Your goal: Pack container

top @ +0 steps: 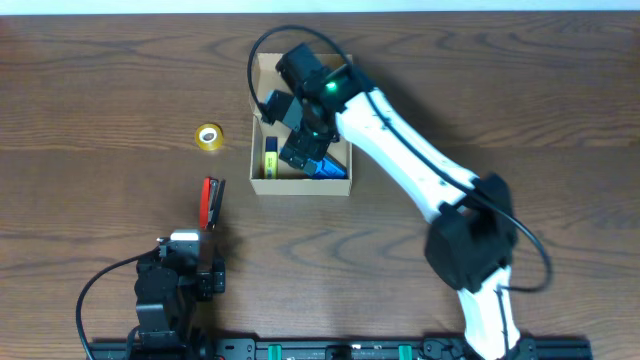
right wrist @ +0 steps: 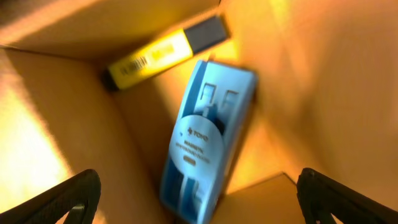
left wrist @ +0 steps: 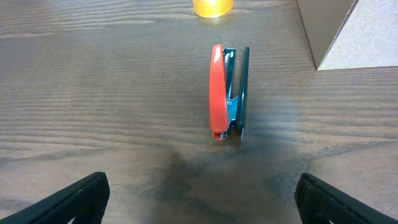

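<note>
Two items already lie in the box [top: 300,186]: a yellow marker [right wrist: 165,53] and a blue whiteboard eraser. The box sits at the table's far middle. Your right gripper [right wrist: 199,208] hangs above it over the eraser, fingers spread wide with nothing between them, so this looks like a drop-off. Next, lift that arm straight up. Your left gripper [left wrist: 199,199], likewise spread and empty, faces the stapler [left wrist: 227,93], with the tape roll [left wrist: 212,6] beyond; both look left to pack.
</note>
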Tool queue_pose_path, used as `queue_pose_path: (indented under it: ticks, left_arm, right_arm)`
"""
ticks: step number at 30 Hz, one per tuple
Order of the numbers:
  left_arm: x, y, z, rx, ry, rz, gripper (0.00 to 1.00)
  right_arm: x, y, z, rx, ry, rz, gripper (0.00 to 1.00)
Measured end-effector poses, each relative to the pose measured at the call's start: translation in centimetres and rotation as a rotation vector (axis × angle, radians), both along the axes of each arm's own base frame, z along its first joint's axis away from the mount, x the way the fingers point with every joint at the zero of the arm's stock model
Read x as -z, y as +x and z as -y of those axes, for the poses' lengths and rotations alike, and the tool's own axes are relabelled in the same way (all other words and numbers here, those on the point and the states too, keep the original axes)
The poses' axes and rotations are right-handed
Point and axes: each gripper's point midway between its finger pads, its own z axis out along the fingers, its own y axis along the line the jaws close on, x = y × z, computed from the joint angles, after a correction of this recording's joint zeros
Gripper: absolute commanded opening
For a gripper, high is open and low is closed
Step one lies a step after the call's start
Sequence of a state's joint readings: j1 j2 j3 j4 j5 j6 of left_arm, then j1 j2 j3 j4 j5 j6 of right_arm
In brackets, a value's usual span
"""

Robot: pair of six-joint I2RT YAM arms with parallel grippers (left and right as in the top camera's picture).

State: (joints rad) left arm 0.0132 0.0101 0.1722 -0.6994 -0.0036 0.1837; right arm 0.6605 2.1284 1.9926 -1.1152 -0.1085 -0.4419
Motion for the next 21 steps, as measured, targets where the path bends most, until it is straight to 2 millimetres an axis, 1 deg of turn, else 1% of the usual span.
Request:
queue_pose_path:
  ticks: [2,4,6,8,10,13,15,20,21]
  left_arm:
    - [0.0,0.0,0.0,0.000,0.000,0.000,0.96]
    - [0.0,0.0,0.0,0.000,0.000,0.000,0.95]
    - [0.0,0.0,0.0,0.000,0.000,0.000,0.95]
    - [0.0,0.0,0.0,0.000,0.000,0.000,0.96]
    - [0.0,0.0,0.0,0.000,0.000,0.000,0.95]
    - [0.0,0.0,0.0,0.000,0.000,0.000,0.95]
    - [0.0,0.0,0.0,0.000,0.000,0.001,0.95]
    - [0.0,0.0,0.0,0.000,0.000,0.002,0.95]
    - [0.0,0.0,0.0,0.000,0.000,0.001,0.95]
  right_arm:
    - [-3.2,-0.7,0.5,0.000,0.039,0.032,0.99]
    - [-6.7,-1.7,1.3,0.001,0.086,0.058,0.99]
    - [-9.9,-2.5,2.8,0.016,0.130,0.083,0.99]
    - [-12.8,-2.8,4.6,0.042,0.172,0.120,0.99]
    - [-14.7,-2.9,6.4,0.073,0.202,0.160,0.99]
    - [-16.2,-4.1,9.4,0.119,0.230,0.209,0.99]
    - [-16.3,-5.4,11.0,0.146,0.248,0.238,0.99]
    - [-14.9,-9.6,14.2,0.213,0.320,0.300,0.99]
    - [-14.3,-10.8,15.0,0.233,0.335,0.309,0.99]
